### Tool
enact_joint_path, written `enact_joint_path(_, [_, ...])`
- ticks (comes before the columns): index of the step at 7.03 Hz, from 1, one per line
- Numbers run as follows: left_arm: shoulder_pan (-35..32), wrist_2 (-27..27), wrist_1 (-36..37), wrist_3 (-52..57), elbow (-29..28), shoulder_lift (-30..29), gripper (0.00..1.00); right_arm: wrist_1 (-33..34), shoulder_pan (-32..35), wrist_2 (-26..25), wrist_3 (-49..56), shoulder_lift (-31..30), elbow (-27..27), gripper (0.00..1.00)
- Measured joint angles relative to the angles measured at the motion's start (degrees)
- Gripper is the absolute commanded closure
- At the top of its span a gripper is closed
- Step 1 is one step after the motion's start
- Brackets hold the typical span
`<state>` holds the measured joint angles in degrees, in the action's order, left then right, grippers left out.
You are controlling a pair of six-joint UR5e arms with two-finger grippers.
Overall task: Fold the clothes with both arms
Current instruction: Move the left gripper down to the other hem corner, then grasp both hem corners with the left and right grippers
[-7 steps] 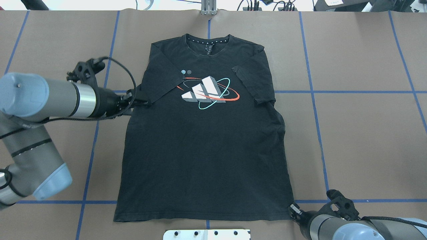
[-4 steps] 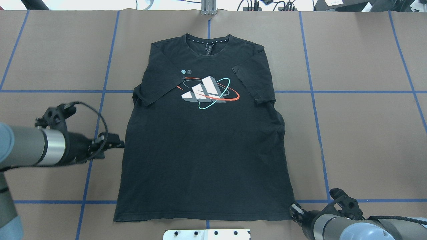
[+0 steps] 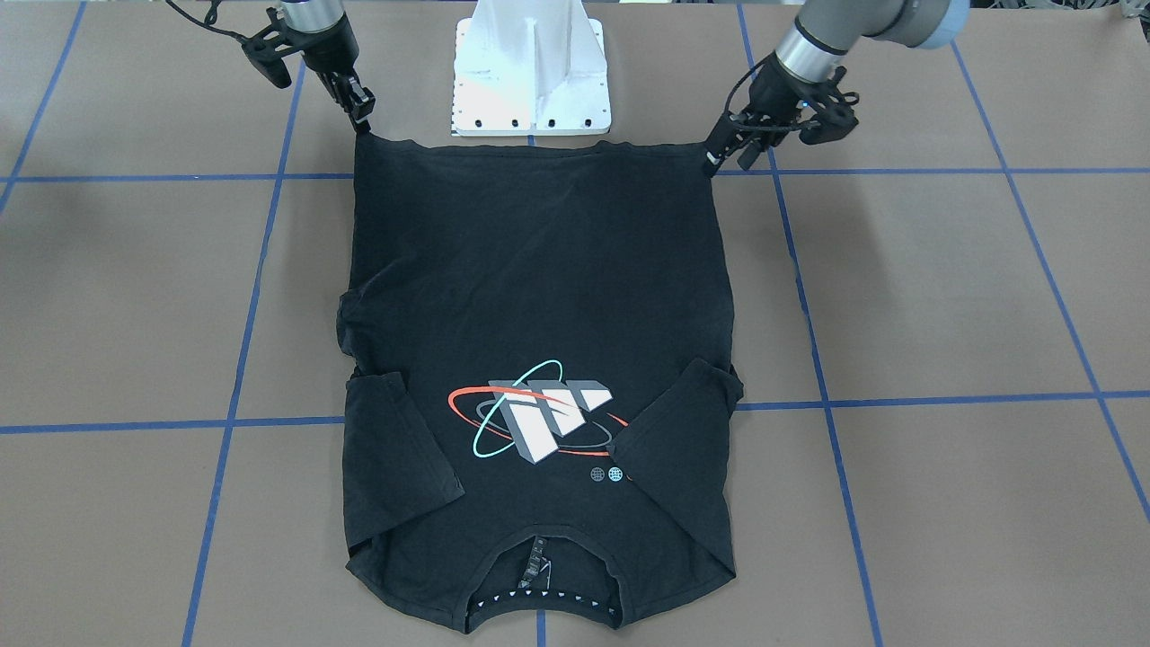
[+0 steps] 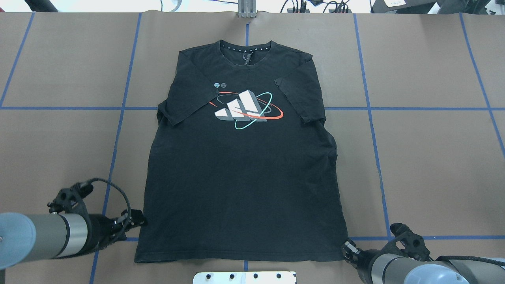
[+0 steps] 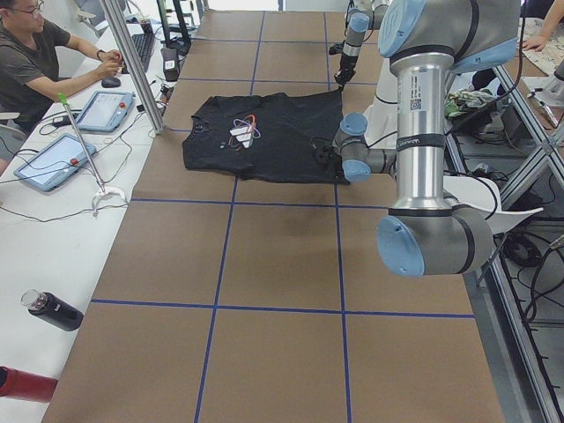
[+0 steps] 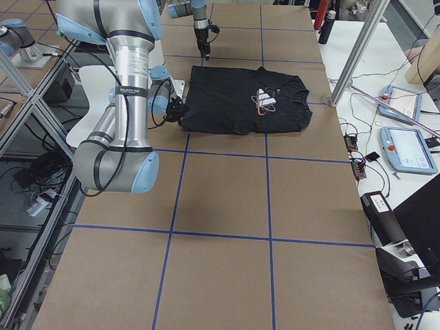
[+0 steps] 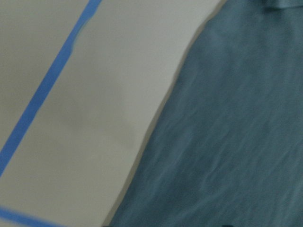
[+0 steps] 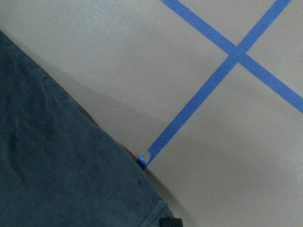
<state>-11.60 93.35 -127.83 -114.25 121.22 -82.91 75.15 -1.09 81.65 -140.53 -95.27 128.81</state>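
Left gripper (image 4: 136,220), jaws parted, has dropped beside the T-shirt (image 4: 240,169) hem; right gripper (image 4: 348,249) grip unreadable, tips half hidden.

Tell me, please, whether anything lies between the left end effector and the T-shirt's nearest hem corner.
Nothing visible does. The left end effector is right beside the black T-shirt's side edge, just short of that hem corner, and only bare brown table surface shows around it.
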Motion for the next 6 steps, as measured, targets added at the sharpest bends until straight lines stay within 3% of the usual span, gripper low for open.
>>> enact_joint_path(6, [6.0, -1.8, 0.1, -2.6, -2.4, 0.6, 0.43, 0.0, -0.1, -0.1, 0.0, 0.1, 0.0, 1.00])
